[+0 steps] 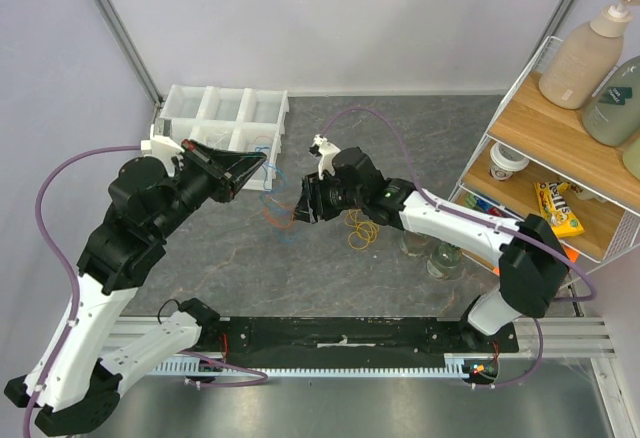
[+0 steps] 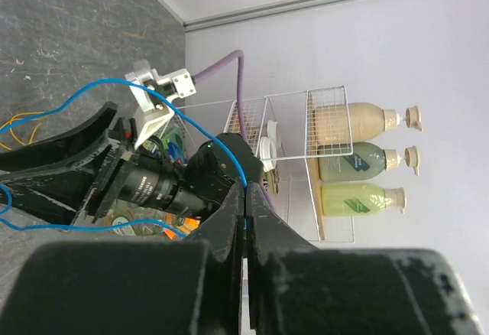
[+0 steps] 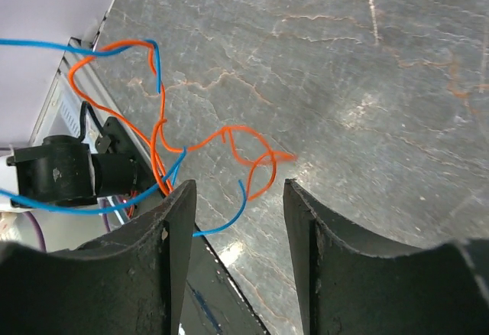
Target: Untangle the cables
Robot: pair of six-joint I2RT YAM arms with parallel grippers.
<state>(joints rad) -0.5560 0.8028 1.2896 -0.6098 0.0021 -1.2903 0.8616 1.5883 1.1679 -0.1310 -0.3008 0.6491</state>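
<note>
My left gripper is shut on a thin blue cable, held above the table; in the left wrist view the blue cable runs into the closed fingertips of that gripper. My right gripper faces it, open, just right of the tangle. In the right wrist view its jaws stand apart around nothing, with an orange cable and a blue cable end hanging just ahead of them. The orange cable is entwined with the blue. Yellow loops lie on the table under the right arm.
A white compartment tray sits at the back left. A wire shelf with bottles and packets stands at the right. Glass jars stand by the right arm. A black rail runs along the near edge.
</note>
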